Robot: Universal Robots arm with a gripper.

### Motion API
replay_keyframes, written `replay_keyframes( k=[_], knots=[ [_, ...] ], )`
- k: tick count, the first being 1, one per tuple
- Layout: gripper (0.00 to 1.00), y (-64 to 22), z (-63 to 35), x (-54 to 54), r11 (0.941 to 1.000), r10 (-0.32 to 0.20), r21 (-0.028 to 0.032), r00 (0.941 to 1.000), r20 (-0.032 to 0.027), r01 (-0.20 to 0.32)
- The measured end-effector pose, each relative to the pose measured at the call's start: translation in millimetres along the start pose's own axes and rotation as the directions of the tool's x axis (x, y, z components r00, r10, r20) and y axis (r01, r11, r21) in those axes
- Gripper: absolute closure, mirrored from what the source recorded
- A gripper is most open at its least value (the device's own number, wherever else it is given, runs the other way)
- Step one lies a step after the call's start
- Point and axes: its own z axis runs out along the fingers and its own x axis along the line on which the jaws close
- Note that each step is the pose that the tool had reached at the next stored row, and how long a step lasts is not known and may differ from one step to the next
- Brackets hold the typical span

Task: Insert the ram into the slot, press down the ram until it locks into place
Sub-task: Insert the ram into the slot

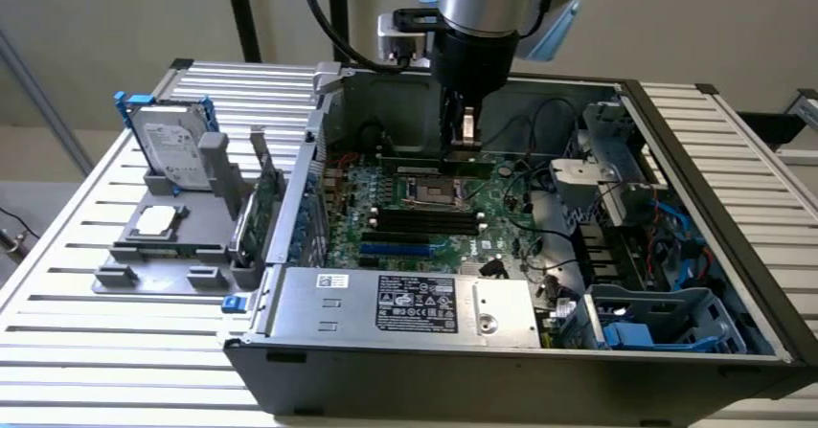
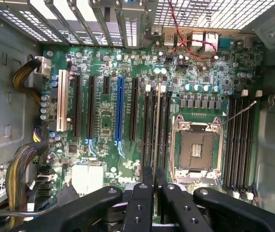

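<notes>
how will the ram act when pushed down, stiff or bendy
Probably stiff: the ram looks like a thin flat board, held edge-on in the gripper. Likely light, yet fragile; it may tip sideways if pressed off-line over the slots.

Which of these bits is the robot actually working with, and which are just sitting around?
In the job:
the gripper
the ram it holds
the black memory slots below

Just lying about:
hard drive
grey holder
power supply
blue socket
processor socket
</notes>
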Motion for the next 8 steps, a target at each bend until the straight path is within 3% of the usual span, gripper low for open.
replay_keyframes(
  k=[8],
  knots=[
    [0.87,-0.6,14.5,0.2,1.0000,0.000,0.0000,1.0000,0.0000,0.000]
  ],
)
